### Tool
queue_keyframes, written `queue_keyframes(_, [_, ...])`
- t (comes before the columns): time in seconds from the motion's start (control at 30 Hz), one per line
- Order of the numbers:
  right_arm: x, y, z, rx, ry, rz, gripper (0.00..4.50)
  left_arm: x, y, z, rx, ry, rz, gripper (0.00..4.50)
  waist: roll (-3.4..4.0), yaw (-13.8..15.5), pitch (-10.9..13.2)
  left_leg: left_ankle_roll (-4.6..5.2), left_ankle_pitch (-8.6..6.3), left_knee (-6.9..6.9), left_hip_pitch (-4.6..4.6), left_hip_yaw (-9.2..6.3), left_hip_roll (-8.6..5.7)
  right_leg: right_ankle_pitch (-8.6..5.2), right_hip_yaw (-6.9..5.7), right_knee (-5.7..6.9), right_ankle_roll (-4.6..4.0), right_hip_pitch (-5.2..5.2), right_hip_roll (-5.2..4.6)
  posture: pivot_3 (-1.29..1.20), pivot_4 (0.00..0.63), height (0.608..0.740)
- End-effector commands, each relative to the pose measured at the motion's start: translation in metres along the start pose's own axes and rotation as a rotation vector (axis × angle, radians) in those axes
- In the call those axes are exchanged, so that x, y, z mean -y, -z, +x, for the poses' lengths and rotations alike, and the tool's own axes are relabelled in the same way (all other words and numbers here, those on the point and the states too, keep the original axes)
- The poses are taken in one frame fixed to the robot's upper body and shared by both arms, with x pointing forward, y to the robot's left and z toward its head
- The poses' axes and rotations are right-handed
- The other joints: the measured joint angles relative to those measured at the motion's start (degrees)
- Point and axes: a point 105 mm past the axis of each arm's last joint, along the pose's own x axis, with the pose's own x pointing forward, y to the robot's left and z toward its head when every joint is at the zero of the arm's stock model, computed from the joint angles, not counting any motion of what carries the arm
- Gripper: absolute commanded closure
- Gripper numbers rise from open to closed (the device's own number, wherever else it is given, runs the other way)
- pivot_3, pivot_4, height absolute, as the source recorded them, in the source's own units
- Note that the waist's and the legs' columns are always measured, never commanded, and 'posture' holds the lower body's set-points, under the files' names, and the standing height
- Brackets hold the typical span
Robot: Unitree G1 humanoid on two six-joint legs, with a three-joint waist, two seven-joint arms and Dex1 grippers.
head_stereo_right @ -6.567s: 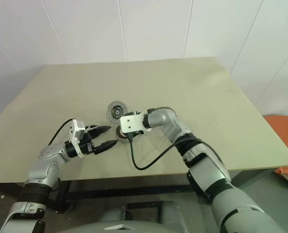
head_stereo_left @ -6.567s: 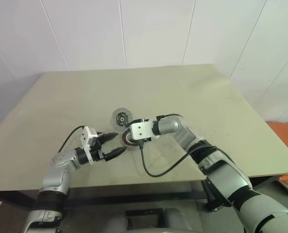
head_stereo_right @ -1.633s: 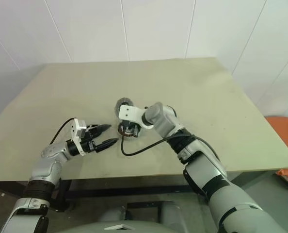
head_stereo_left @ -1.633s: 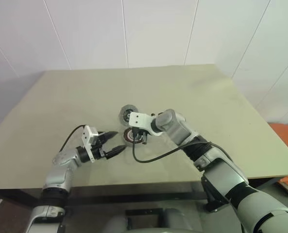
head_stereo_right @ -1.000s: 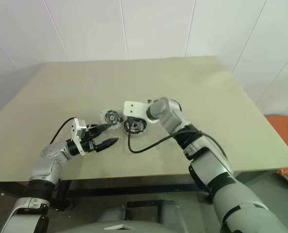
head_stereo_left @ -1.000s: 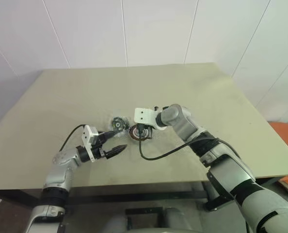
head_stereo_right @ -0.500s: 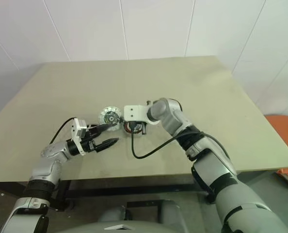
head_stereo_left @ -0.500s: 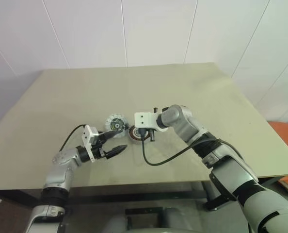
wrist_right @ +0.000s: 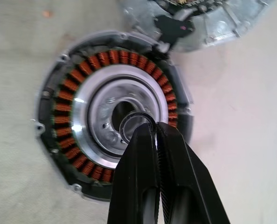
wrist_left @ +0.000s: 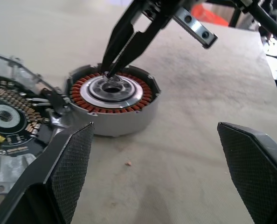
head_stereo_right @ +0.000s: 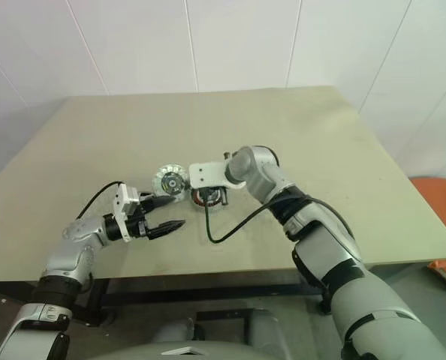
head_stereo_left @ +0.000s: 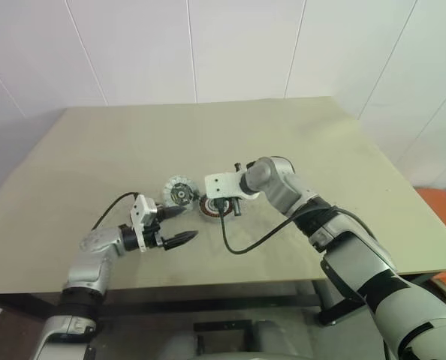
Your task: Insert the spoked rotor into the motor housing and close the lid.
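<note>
Between spread fingers of left gripper (wrist_left: 152, 172), bare table (wrist_left: 185, 140), jaws wide, nothing held. Just beyond, motor housing (wrist_left: 111, 100) flat on table, copper windings up. Right gripper (wrist_right: 155, 135) clenched, tips down on small dark ring at housing centre. Lid touching housing's left side.

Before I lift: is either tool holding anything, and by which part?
Right tool pinches the small ring at the motor housing's centre; left tool holds nothing.

A pale beige table (head_stereo_left: 320, 150) stands against white panelled walls (head_stereo_left: 238, 45) — something orange (head_stereo_left: 441, 202) beside its right edge.
</note>
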Motion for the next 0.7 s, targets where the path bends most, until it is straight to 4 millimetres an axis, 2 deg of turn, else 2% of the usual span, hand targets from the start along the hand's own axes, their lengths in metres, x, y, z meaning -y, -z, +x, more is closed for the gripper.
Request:
queue_keyframes(0.03, [0.009,-0.010,-0.007,-0.008,-0.016,-0.069,4.46,0.001,-0.028,0.002,0.011,0.047,0.083,0.00,-0.01,0.0,0.0,0.00,0.00,0.00,0.00,0.00,0.00,0.00,0.00,0.00,0.00,0.00,0.00,0.00,0.000,0.740])
queue_keyframes(0.2, [0.013,-0.013,-0.007,-0.021,-0.052,-0.092,4.46,0.000,-0.056,-0.001,0.038,0.057,0.134,0.00,-0.01,0.0,0.0,0.00,0.00,0.00,0.00,-0.01,0.00,0.00,0.00,0.01,0.00,0.00,0.00,0.00,0.000,0.740])
queue_keyframes(0.3, [0.015,-0.014,-0.003,-0.022,-0.058,-0.091,4.46,-0.002,-0.063,-0.003,0.039,0.046,0.155,0.00,0.00,-0.1,0.0,0.00,0.00,0.00,0.00,0.00,0.00,0.00,0.01,0.00,0.00,0.00,0.00,0.00,0.000,0.740])
queue_keyframes(0.7, [0.018,-0.014,0.006,-0.039,-0.093,-0.081,4.46,0.002,-0.054,-0.002,0.040,0.025,0.122,0.00,0.00,0.0,0.0,0.00,0.00,0.00,0.04,0.00,0.01,0.00,0.04,0.07,-0.01,0.00,0.02,0.00,0.000,0.740])
